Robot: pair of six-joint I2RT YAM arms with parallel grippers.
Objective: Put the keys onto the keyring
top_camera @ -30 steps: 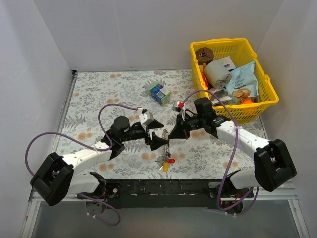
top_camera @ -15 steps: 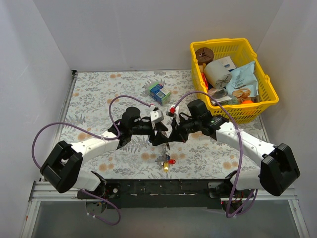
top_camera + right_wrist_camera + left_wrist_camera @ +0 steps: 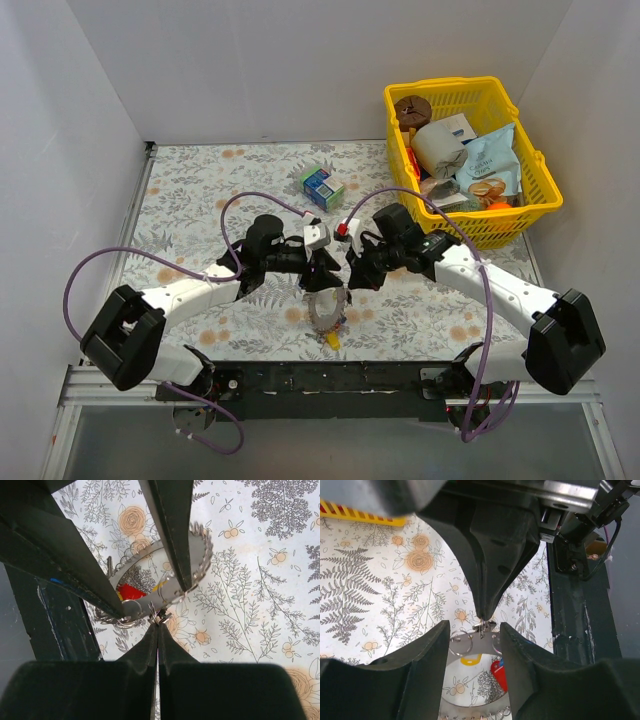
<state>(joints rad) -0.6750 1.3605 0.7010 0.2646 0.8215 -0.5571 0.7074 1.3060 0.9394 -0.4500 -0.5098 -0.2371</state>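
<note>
The keyring [image 3: 328,310], a flat grey ridged band, hangs between both grippers over the table's front middle. My left gripper [image 3: 325,285] is still open, closing on the band [image 3: 470,644]; its fingers [image 3: 427,670] flank the ring's hole. My right gripper [image 3: 158,622] is shut, pinching a small wire loop [image 3: 482,626] at the band's rim. Two of the keys dangle under the ring: a yellow key [image 3: 467,659] and a red key [image 3: 501,672]. The yellow key [image 3: 332,340] also shows from above.
A yellow basket [image 3: 540,200] full of groceries stands at the back right. A blue-green carton [image 3: 322,186] lies behind the grippers. The dark base rail [image 3: 330,378] runs along the near edge, close under the hanging keys.
My left arm shifted a little and its jaws narrowed toward the keyring. The ring turned from edge-on to showing its flat face. The right gripper stayed shut.
</note>
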